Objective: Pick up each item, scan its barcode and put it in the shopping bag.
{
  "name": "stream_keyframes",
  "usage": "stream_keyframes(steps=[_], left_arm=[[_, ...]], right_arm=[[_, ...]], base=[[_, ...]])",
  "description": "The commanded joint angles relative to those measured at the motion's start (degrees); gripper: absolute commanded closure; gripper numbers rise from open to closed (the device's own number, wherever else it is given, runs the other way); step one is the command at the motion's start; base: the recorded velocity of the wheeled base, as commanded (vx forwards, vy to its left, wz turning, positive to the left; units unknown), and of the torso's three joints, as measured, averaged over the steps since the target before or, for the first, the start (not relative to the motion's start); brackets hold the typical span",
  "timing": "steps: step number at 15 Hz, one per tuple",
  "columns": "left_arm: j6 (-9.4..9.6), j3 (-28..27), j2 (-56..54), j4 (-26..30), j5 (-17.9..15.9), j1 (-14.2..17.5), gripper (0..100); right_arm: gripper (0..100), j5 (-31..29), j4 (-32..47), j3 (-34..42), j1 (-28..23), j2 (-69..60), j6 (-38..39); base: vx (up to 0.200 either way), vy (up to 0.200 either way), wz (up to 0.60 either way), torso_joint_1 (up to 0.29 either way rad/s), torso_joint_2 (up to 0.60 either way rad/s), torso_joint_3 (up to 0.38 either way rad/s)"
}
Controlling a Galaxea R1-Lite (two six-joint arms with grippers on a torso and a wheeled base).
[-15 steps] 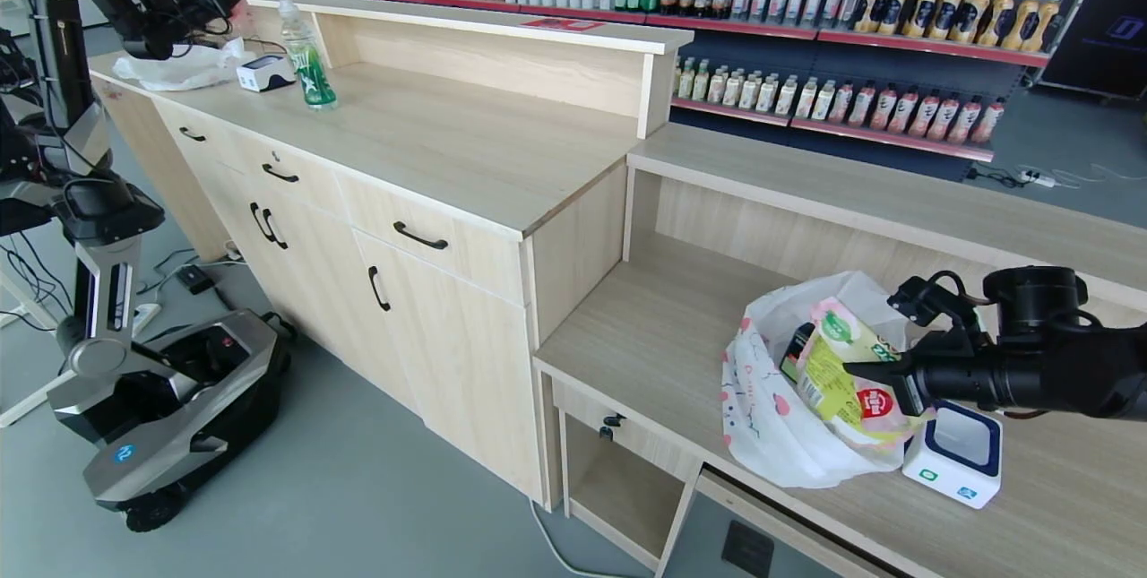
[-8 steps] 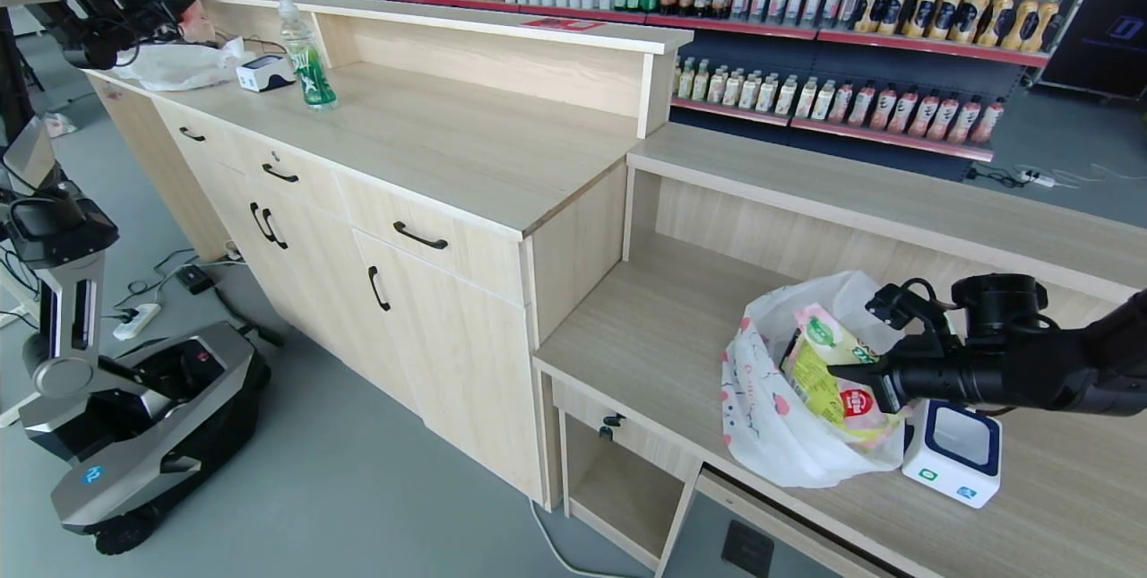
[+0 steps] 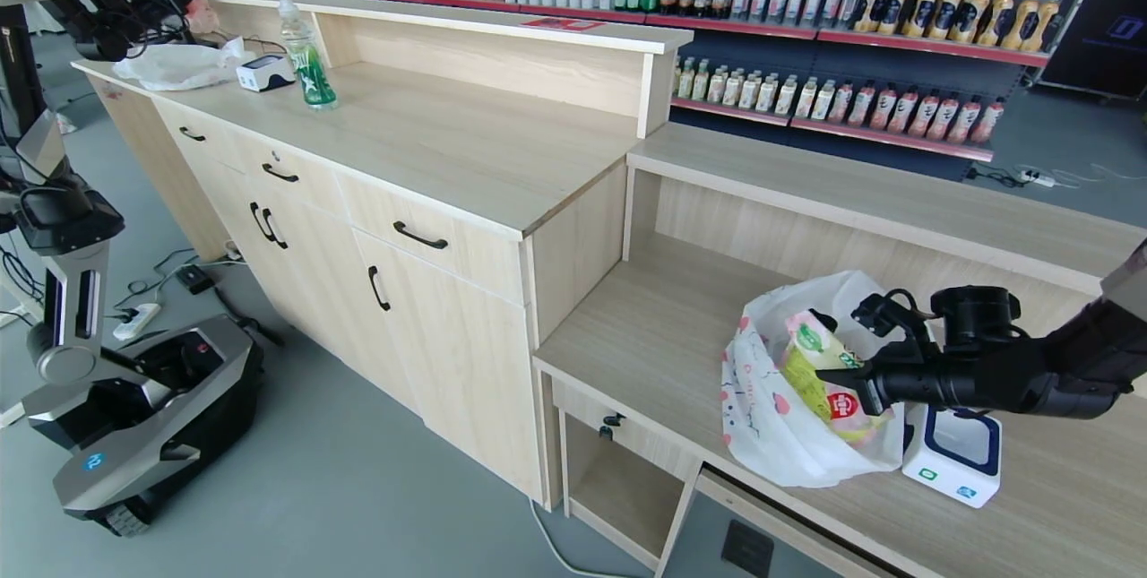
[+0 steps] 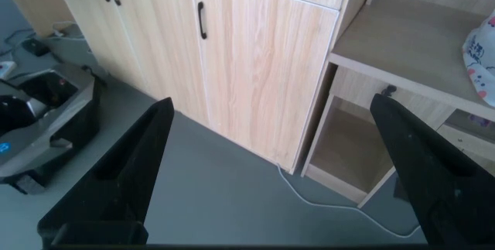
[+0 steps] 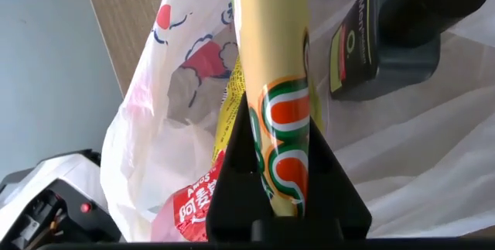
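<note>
Currently the snack packet [image 3: 820, 367] is clamped between the right gripper's [image 3: 851, 378] fingers, its lower end inside the shopping bag [image 3: 771, 435] just below. A dark bottle [image 5: 387, 41] lies in the bag beyond the fingertips. The scanner [image 3: 954, 457] stands touching the bag, under the gripper's arm. The left gripper [image 4: 267, 180] hangs spread wide and holds nothing, near the cabinet [image 4: 263, 56].

Left gripper [image 4: 272, 101] spread wide before cabinet door [image 4: 255, 41].

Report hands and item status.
Right hand shut on snack pack, in shopping bag mouth. Left hand open, over floor. Dark container in bag; scanner alongside.
</note>
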Motion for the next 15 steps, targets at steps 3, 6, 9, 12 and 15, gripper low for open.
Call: stream_keyframes(steps=[3,6,9,12,15], left_arm=[[-0.04,0.0,0.1,0.0,0.0,0.0,0],[-0.04,0.0,0.1,-0.1,0.0,0.1,0],[-0.04,0.0,0.1,0.0,0.0,0.0,0],[-0.04,0.0,0.1,0.0,0.0,0.0,0],[-0.04,0.0,0.1,0.0,0.0,0.0,0]], right_arm=[[100,1.5,0.0,-3.2,0.4,4.1,0.0],[100,1.5,-0.1,-3.6,0.7,5.5,-0.1],[100,1.5,-2.3,-3.4,0.7,7.0,0.2],[100,1.5,-3.1,-4.6,1.0,7.7,1.5],[0,1.6,-3.1,-4.4,1.1,7.8,1.5]], base=[[0.0,0.0,0.0,0.0,0.0,0.0],[0.0,0.0,0.0,0.0,0.0,0.0],[0.0,0.0,0.0,0.0,0.0,0.0],[0.0,0.0,0.0,0.0,0.0,0.0],[0.0,0.0,0.0,0.0,0.0,0.0]])
